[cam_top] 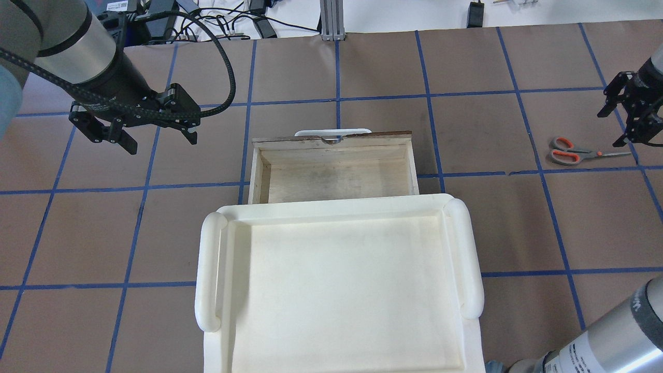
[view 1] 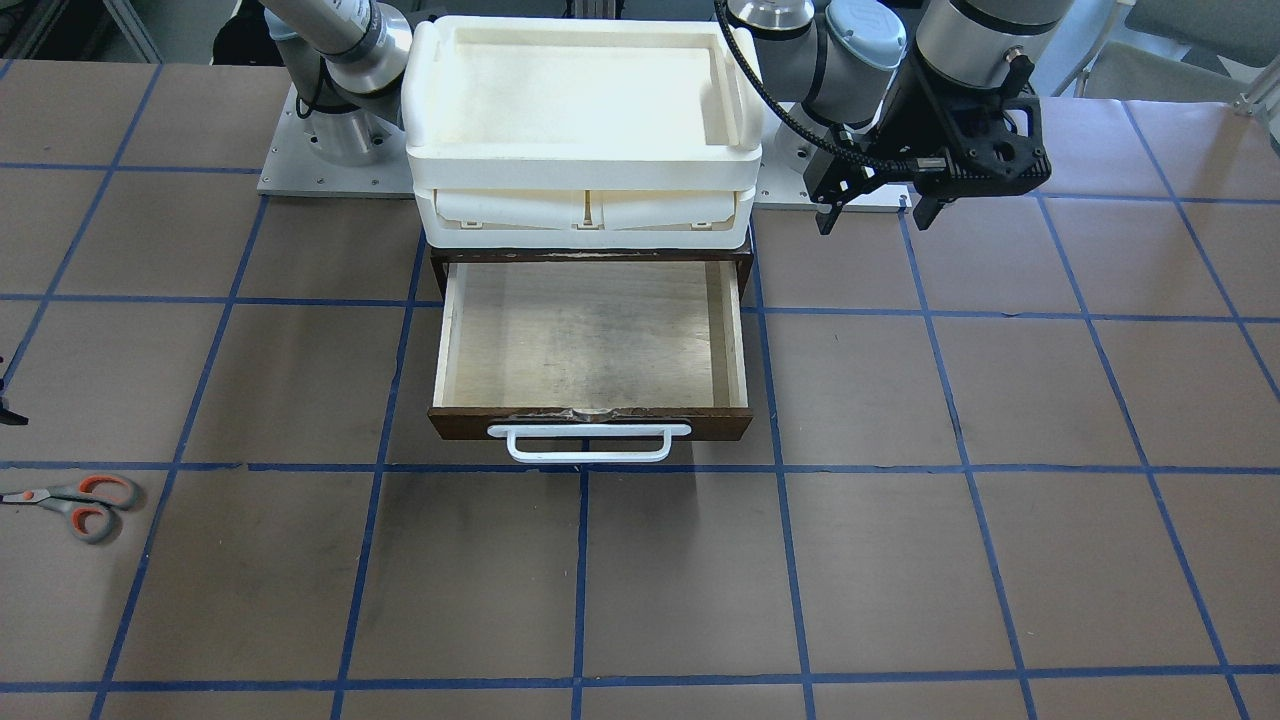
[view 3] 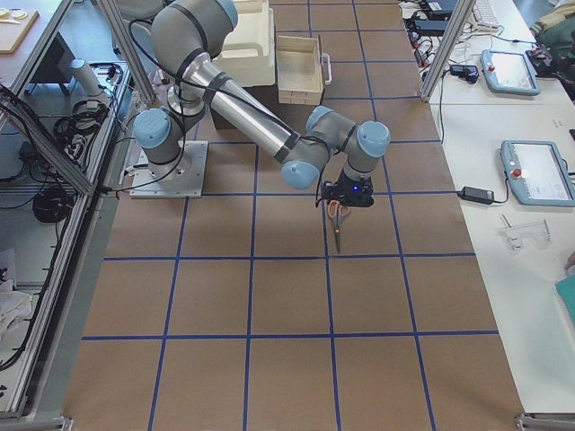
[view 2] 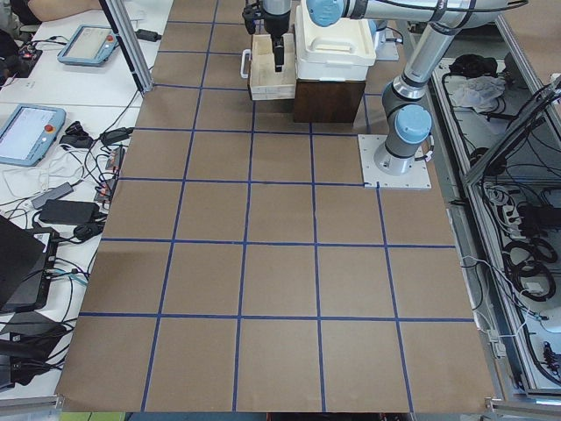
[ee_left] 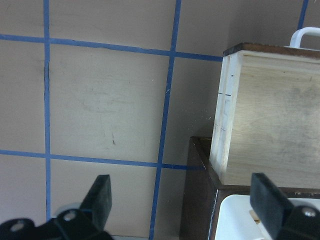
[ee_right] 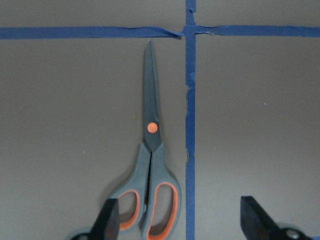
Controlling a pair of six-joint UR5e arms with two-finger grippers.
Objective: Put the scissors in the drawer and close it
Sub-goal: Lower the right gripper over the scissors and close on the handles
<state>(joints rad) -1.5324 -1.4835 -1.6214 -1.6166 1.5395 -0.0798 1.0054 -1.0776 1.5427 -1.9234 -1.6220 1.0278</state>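
The scissors (view 1: 75, 505) lie flat and closed on the brown table, far out on my right side; they also show in the overhead view (cam_top: 570, 152) and the right wrist view (ee_right: 150, 165). My right gripper (cam_top: 611, 128) hovers over them, open and empty; in its wrist view (ee_right: 181, 217) the orange-looped handles lie by one finger (ee_right: 107, 220). The drawer (view 1: 590, 340) is pulled out, its pale inside empty, white handle (view 1: 588, 443) in front. My left gripper (view 1: 875, 215) is open and empty, above the table beside the drawer (cam_top: 334, 171).
A cream-white plastic tray (view 1: 580, 150) sits on top of the dark brown cabinet (view 1: 590, 255) that holds the drawer. Blue tape lines grid the table. The arms' grey base plates (view 1: 290, 180) lie on either side of the cabinet.
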